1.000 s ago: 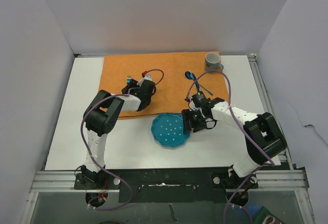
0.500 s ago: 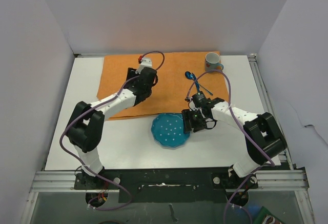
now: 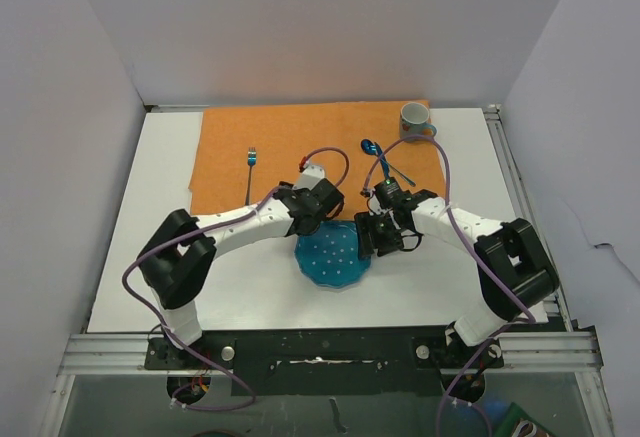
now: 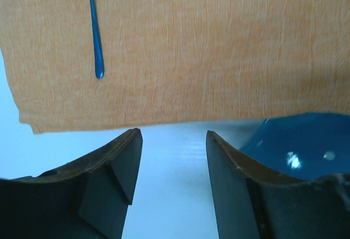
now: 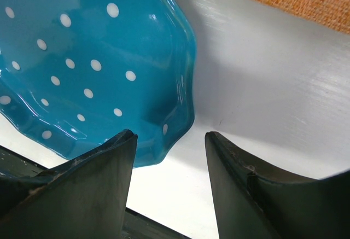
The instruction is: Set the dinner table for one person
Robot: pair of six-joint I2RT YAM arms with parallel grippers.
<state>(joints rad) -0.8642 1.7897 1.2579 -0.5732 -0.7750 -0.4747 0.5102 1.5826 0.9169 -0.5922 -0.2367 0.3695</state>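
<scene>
Plate (image 3: 335,262) sits on your tabletop (image 3: 130,257) beside the cloth (image 3: 300,137). Your left tool (image 4: 172,140) and right tool (image 5: 169,140) flank it, both open, gripping nothing.

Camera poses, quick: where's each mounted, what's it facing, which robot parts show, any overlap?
Top external: above and behind the bases, looking down on the dinner table, orange cloth and plate; both arms show.
Left wrist: on the left arm, facing cloth edge and fork; left gripper shows.
Right wrist: on the right arm, facing plate rim; right gripper shows.
Shared: plate in all three.
</scene>
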